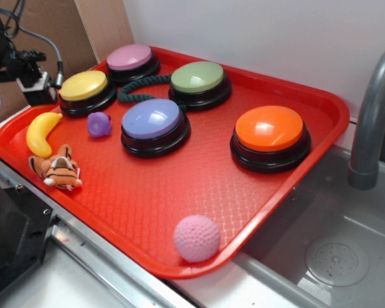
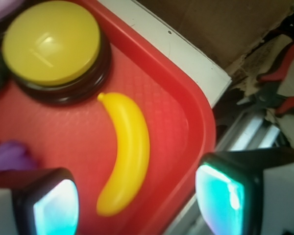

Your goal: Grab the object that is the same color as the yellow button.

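In the wrist view the pincer (image 2: 137,205) is seen released, its two fingers (image 2: 54,205) spread wide with nothing held between them. The banana (image 2: 125,152) is found lying flat on the red tray (image 2: 186,122), directly under the gap between the fingers and touched by neither. One tip of the banana is placed just beside the yellow button (image 2: 51,41), which is set ahead of the pincer and toward its left finger. A purple toy (image 2: 10,154) is glimpsed near the left finger, partly cut off. The right finger is held over the tray's raised rim.

In the exterior view the pincer (image 1: 35,86) is seen at the far left, above the tray's corner. The banana (image 1: 42,131) is placed just below it, with a plush tiger (image 1: 58,168) just beside the banana's near end. The yellow button (image 1: 85,90) is found immediately right of the pincer. Farther right, the purple toy (image 1: 99,124), a pink button (image 1: 129,61), a blue button (image 1: 153,123), a green button (image 1: 199,80), a pink ball (image 1: 196,238) and an orange button (image 1: 269,133) are spread over the tray (image 1: 179,192).
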